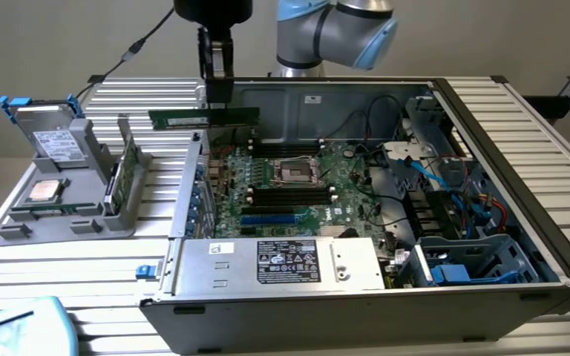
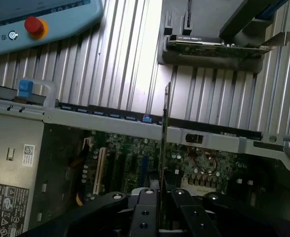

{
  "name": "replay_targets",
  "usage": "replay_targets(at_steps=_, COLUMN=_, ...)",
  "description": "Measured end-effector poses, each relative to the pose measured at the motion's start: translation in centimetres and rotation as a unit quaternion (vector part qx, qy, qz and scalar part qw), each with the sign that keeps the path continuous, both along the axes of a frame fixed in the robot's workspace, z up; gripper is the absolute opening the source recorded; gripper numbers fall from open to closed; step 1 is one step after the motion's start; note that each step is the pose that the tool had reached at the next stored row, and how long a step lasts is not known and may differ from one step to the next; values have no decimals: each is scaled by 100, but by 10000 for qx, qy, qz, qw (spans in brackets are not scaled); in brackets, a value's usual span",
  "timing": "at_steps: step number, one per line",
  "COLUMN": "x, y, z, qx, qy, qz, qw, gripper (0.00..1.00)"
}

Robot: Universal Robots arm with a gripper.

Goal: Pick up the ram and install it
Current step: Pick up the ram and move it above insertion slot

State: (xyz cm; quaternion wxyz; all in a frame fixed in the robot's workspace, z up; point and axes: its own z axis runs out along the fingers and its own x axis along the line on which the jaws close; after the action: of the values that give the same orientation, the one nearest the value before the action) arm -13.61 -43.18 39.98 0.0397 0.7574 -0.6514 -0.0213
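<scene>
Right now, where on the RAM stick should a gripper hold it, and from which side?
Its top long edge near mid-length, from above, as the gripper grips the RAM stick now. The stick hangs level and on edge above the open computer case, so this leaves its lower long edge free.

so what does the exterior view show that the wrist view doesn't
Exterior view gives: the grey-and-blue robot arm, the square silver processor socket mid-board, and the flat side of the long dark-green ram stick, held level above the open black computer case. Wrist view gives: the round red button on a pale blue pendant, and the ram edge-on as a thin line. Both share: the black gripper shut on the ram, the green motherboard, and the silver labelled power supply.
</scene>
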Motion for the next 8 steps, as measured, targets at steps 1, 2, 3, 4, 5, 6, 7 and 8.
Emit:
replay_targets(at_steps=1, x=39, y=0, z=1, qx=0, qy=0, qz=0, qw=10000, gripper=14)
replay_targets(at_steps=2, x=76, y=0, z=1, qx=0, qy=0, qz=1, qw=10000, gripper=14)
replay_targets(at_steps=3, x=111, y=0, z=1, qx=1, qy=0, qz=0, qw=10000, gripper=14)
replay_targets(at_steps=4, x=147, y=0, z=1, qx=0, qy=0, qz=0, qw=10000, gripper=14)
replay_targets(at_steps=5, x=182, y=0, z=1, qx=1, qy=0, qz=0, qw=10000, gripper=14)
replay_targets(at_steps=6, x=216, y=0, z=1, qx=1, qy=0, qz=1, qw=10000, gripper=14)
replay_targets(at_steps=7, x=248, y=0, z=1, qx=2, qy=0, qz=0, qw=10000, gripper=14)
replay_targets(at_steps=8, x=278, y=0, z=1, qx=3, qy=0, qz=0, qw=10000, gripper=14)
